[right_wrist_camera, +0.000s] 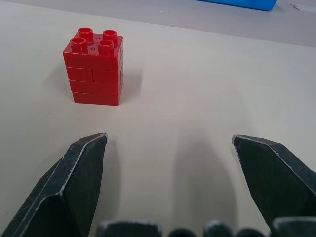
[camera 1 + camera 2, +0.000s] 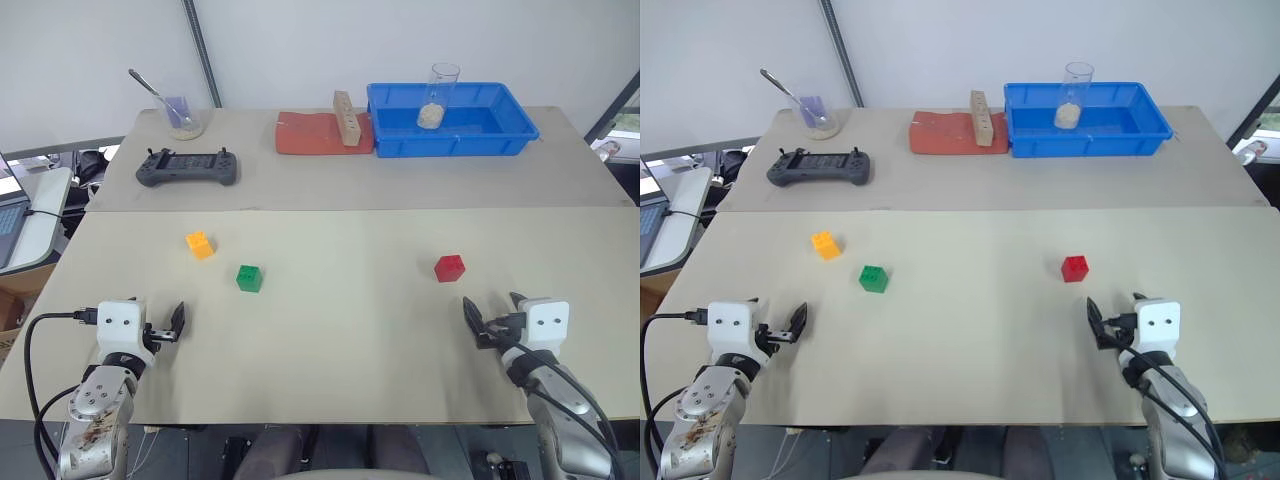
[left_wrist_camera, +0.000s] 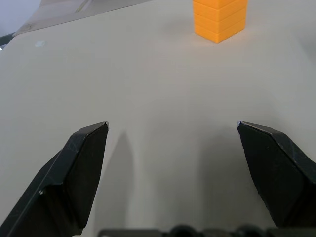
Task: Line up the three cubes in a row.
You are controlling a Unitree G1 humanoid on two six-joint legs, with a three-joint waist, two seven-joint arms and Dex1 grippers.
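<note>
Three cubes sit apart on the tan table (image 2: 340, 330). The orange-yellow cube (image 2: 200, 244) and the green cube (image 2: 249, 278) are close together at the left, and the red cube (image 2: 450, 267) is alone at the right. My left gripper (image 2: 165, 322) hovers open near the front left, with the orange-yellow cube (image 3: 219, 19) well ahead of its fingertips. My right gripper (image 2: 495, 312) stands open near the front right. The red cube (image 1: 95, 66) lies a short way ahead of it, toward its left finger. Neither gripper holds anything.
Along the back stand a blue bin (image 2: 520, 125) with a glass cup (image 2: 440, 95) in it, a red pad (image 2: 315, 135) bearing a tan wooden block (image 2: 346, 118), a dark handheld controller (image 2: 187, 168) and a glass with a spoon (image 2: 183, 115).
</note>
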